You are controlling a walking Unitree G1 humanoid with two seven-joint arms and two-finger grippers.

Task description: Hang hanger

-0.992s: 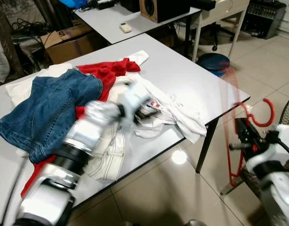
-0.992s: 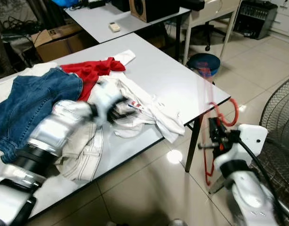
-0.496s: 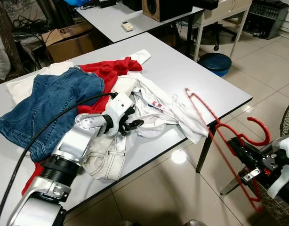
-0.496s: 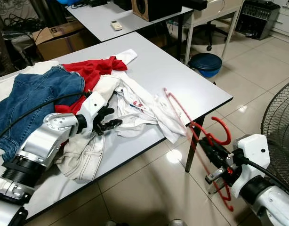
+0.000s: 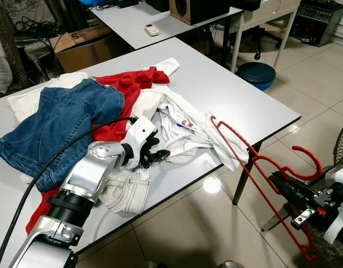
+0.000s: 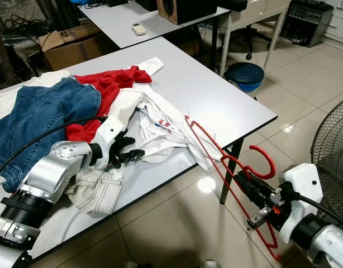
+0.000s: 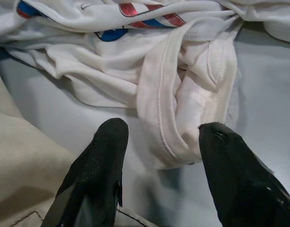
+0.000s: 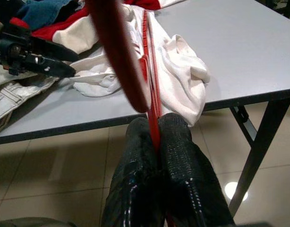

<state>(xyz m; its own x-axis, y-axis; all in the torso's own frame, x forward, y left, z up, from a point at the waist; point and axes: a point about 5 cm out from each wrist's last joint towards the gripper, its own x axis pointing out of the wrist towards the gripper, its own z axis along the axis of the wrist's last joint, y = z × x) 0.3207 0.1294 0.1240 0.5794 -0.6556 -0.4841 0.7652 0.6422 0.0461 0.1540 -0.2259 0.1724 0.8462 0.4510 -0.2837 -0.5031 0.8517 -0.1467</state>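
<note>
Gripping a red hanger (image 5: 255,167) beside the table (image 5: 227,89) edge (far tip over the white shirt (image 5: 188,131)), right gripper (image 8: 157,130) clenched, left gripper (image 7: 159,142) spread over shirt folds.

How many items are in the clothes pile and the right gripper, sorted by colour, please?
Red: 2, the red garment and the red hanger, held by the right gripper.
Blue: 1, the jeans.
White or cream: 2, the white shirt and cream trousers.
Total: 5.
</note>
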